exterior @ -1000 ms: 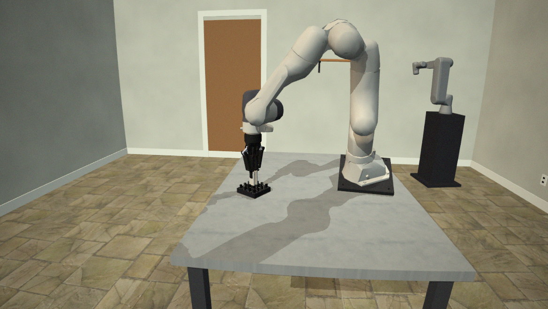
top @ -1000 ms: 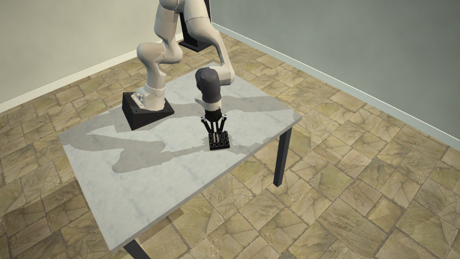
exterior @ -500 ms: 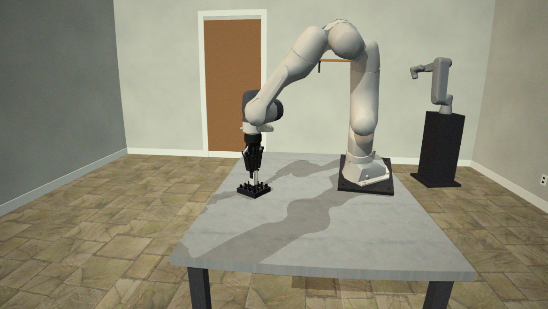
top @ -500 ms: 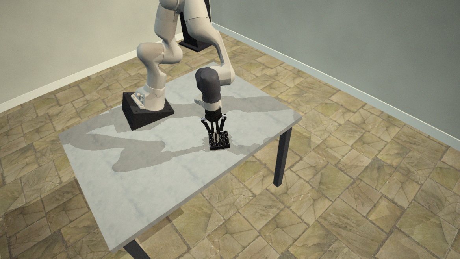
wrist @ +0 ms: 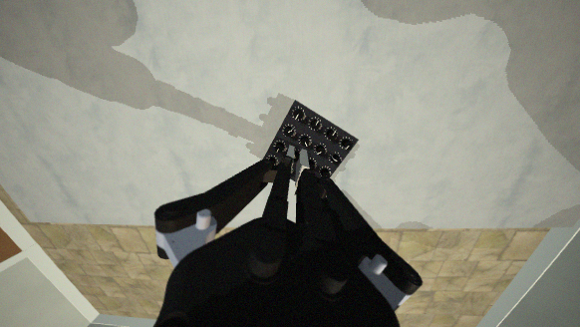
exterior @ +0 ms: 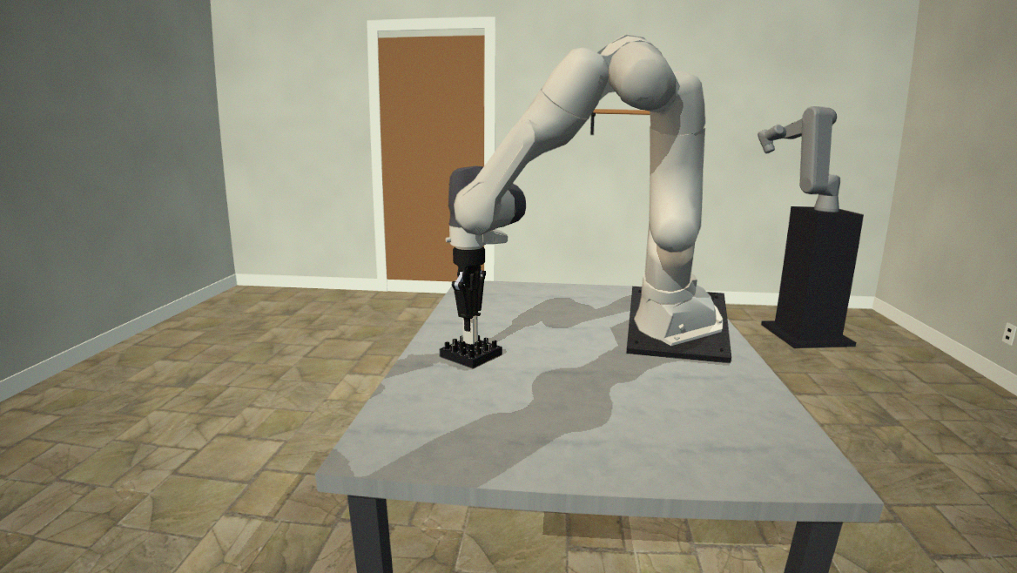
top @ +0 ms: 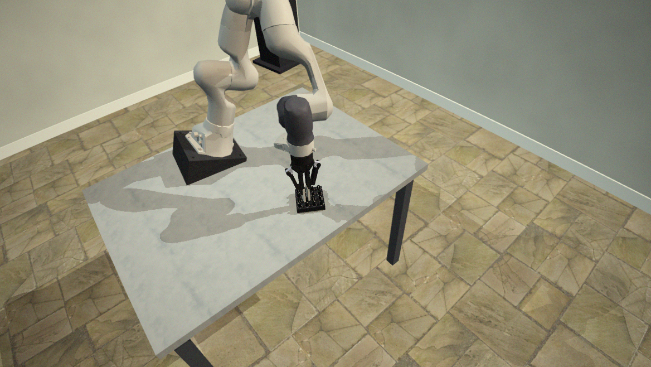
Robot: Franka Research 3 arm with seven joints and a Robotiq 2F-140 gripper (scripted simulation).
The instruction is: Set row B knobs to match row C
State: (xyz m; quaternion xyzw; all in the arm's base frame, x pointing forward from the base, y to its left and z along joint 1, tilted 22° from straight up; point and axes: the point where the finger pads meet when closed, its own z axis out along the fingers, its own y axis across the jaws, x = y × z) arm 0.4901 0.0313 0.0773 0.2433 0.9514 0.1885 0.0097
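The knob box (top: 310,201) stands flat on the table (top: 191,273), just right of centre in the top view and near the table's right-hand edge. In the wrist view it lies a little above the middle of the frame, turned at a slant. It is a small black block with four rows of little round knobs on top.

The gripper (wrist: 297,164) hangs straight down over the box, its fingers nearly together and clamped on one knob (wrist: 298,156) in the second row from the box's lower edge in the wrist view. Which row and number that is cannot be read; the names and marks are too small.

The box looks stiff and light, so it would likely slide or tip if pushed sideways; any turning should stay centred over the knob's axis. Each knob is a hard, smooth, narrow post, probably slippery, best held by its sides near the top with the pads on opposite faces. Neighbouring knobs sit close by, so the fingers have little room to spare. Forcing a knob past its end stop could drag the whole box round.
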